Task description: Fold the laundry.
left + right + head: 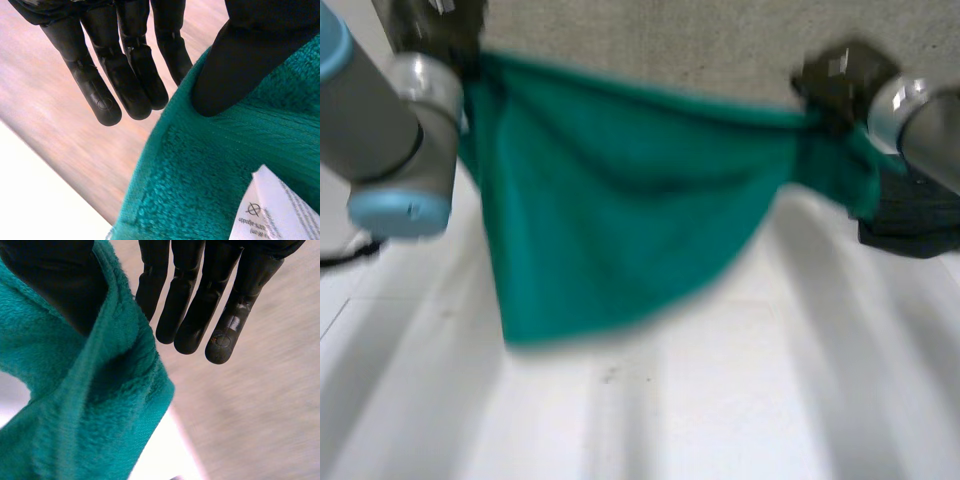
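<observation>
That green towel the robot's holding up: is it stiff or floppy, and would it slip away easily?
Probably floppy: the green towel sags between the left hand and the right hand, hanging toward the table. Its fluffy pile likely resists slipping. It seems light, since a pinch near each upper corner holds it.

White table (720, 400), grey wall beyond (670, 40)

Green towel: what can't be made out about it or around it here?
Green towel: head view, lower edge blurred; its shape is unclear.
White label: left wrist view, cut off by the edge, print too small to read.
Dark thing: head view, partly hidden by the right arm, cut by the edge; unidentifiable.
</observation>
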`<state>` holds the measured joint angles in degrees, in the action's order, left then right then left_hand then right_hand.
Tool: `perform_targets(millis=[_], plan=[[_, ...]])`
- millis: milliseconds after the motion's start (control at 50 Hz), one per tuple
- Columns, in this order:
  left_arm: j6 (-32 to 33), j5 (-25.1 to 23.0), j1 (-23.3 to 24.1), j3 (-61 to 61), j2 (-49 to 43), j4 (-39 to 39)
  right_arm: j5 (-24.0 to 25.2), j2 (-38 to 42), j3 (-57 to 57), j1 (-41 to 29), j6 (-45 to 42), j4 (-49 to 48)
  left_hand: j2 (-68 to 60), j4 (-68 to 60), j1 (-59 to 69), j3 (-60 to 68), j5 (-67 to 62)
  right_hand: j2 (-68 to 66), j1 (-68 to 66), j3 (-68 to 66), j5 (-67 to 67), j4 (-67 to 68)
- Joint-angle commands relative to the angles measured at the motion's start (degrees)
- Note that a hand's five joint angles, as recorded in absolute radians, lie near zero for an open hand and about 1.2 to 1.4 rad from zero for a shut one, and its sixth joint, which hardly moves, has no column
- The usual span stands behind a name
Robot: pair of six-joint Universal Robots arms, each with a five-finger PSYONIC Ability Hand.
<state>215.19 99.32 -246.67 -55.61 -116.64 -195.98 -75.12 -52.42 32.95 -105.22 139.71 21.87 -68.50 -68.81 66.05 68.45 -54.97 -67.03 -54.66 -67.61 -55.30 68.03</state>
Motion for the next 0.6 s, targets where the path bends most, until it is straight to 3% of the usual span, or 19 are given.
perform_targets(millis=[20, 260, 520, 600], plan=[[1.81, 1.05, 0.84, 7.01, -0.34, -13.54, -3.19, -1.71, -4.65, -1.13, 9.70, -23.25, -11.50, -11.19, 13.95, 11.55, -15.03, -12.97, -25.34, -12.39, -14.70, 11.97], [0.49, 0.44, 0.05, -17.14, 5.02, -14.69, 1.02, -4.36, 12.21, -1.57, 11.02, -26.17, -11.50, -11.19, 13.95, 11.55, -15.03, -12.97, -25.34, -12.39, -14.70, 11.97], [-1.36, 0.79, 1.80, -35.17, -2.88, -14.08, 1.82, 4.96, 30.85, -1.66, 5.32, -22.75, -11.50, -11.19, 13.95, 11.55, -15.03, -12.97, -25.34, -12.39, -14.70, 11.97], [-1.27, 0.97, 1.98, -39.65, -0.53, -13.90, 1.82, 4.35, 36.20, -1.13, 2.50, -18.45, -11.50, -11.19, 13.95, 11.55, -15.03, -12.97, -25.34, -12.39, -14.70, 11.97]])
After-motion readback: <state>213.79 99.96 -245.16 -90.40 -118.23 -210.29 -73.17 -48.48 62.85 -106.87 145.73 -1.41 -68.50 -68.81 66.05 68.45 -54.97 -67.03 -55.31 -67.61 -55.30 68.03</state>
